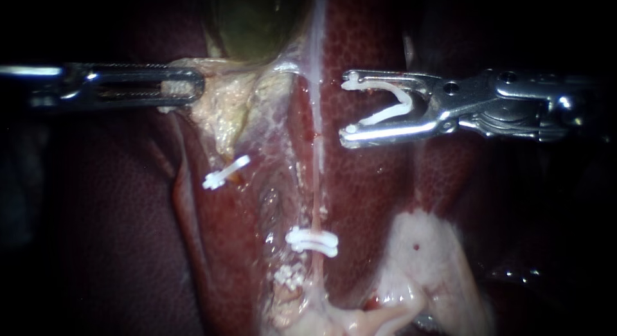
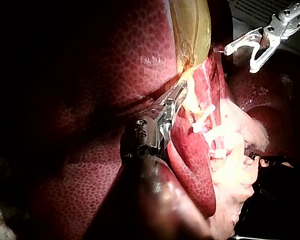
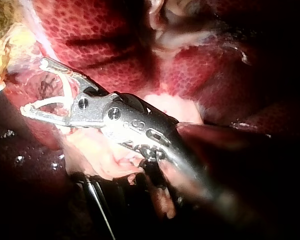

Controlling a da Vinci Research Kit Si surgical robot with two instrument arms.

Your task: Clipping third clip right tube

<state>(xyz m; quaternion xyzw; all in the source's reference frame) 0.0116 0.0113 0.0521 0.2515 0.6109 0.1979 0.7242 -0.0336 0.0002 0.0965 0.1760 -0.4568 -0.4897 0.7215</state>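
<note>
The right instrument [image 1: 349,106] holds its jaws spread wide, with an open white clip [image 1: 385,115] seated between them, one leg along each jaw (so both jaws bear on it). The jaw tips sit just right of the right tube [image 1: 316,162], apart from it and not around it. That tube is the thin pale strand running far to near across the liver [image 1: 379,188]. Nearer along it two closed clips [image 1: 312,241], side by side, cross the tube, and a lower clip [image 1: 289,276] lies just near-left of those. Further left a slanted clip [image 1: 226,172] sits at the edge of the pale tissue [image 1: 222,108]. The left instrument [image 1: 186,85] has its jaws clamped on that tissue, below the greenish gallbladder [image 1: 257,21] at the far end.
</note>
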